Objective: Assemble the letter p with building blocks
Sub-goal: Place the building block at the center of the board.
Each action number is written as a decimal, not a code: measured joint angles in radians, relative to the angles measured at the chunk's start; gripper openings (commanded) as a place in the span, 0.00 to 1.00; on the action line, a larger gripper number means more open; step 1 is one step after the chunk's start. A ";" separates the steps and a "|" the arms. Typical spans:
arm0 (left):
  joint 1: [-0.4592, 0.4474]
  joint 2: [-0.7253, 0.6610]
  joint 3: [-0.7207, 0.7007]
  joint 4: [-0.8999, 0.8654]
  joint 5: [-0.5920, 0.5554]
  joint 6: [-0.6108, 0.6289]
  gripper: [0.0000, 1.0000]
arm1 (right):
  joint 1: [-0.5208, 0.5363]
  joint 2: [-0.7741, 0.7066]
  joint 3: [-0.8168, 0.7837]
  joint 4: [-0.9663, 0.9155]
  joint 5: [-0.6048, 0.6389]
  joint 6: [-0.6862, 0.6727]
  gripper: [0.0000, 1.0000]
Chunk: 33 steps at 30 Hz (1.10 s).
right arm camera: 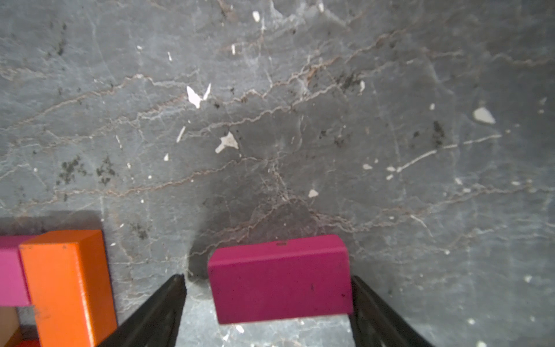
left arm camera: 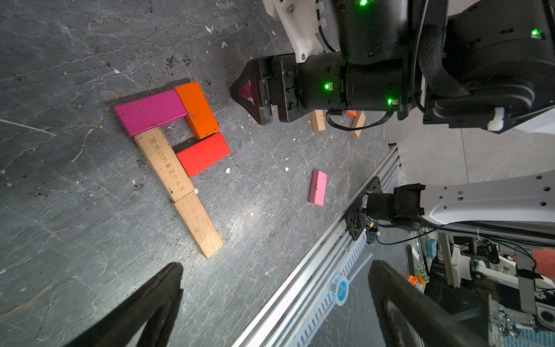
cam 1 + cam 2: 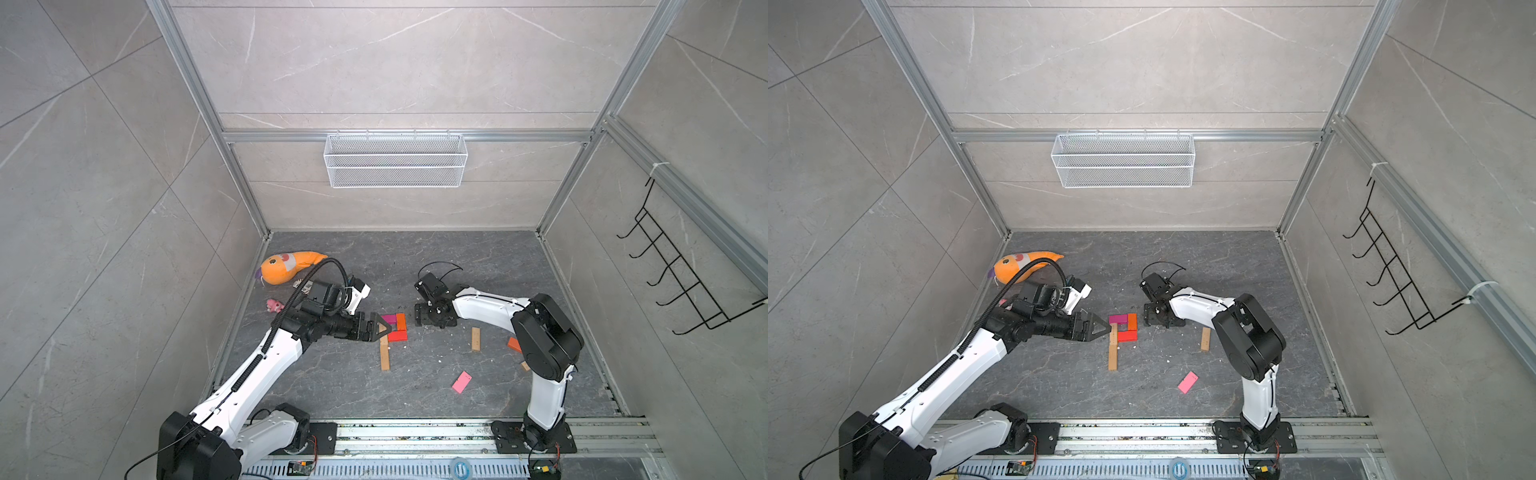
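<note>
Right claw [image 1: 267, 278] loosely straddles a magenta brick [image 1: 279, 288].

Robotics lab test cell. Silver aluminium extrusion frame [image 3: 270, 136] encloses grey marble-look wall panels [image 3: 395, 62]; two white-and-black robot arms [image 3: 282, 349] bolt to a slotted metal base rail [image 3: 415, 434]; cabled hardware racks [image 2: 495, 270] beyond, left wrist view.

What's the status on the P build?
Left gripper open, empty. Right gripper open around a dark magenta wooden brick. Flat five-brick wooden P figure looks complete. Nothing blocking it.
</note>
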 measured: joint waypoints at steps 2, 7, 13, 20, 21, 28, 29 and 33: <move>0.000 0.000 0.000 0.000 0.000 0.000 1.00 | 0.000 -0.002 -0.001 0.005 -0.009 0.000 0.84; 0.000 0.000 0.000 -0.001 0.000 0.000 1.00 | -0.001 -0.012 -0.014 0.020 -0.028 0.001 0.84; 0.000 0.000 0.000 -0.002 0.000 0.000 1.00 | -0.001 -0.024 -0.028 0.028 -0.043 0.001 0.84; 0.000 0.000 0.000 -0.003 0.000 0.000 0.99 | 0.001 -0.035 -0.040 0.031 -0.056 0.002 0.84; 0.000 0.000 0.000 -0.003 0.000 0.000 1.00 | 0.002 -0.035 -0.041 0.031 -0.056 0.003 0.84; 0.000 0.000 0.000 -0.003 0.000 0.000 1.00 | 0.002 -0.036 -0.041 0.027 -0.044 0.005 0.86; 0.000 0.000 0.000 -0.003 0.000 0.000 0.99 | 0.002 -0.036 -0.041 0.024 -0.039 0.005 0.86; 0.000 0.001 0.000 -0.003 0.000 0.000 1.00 | -0.003 -0.043 -0.039 -0.003 -0.024 0.003 0.86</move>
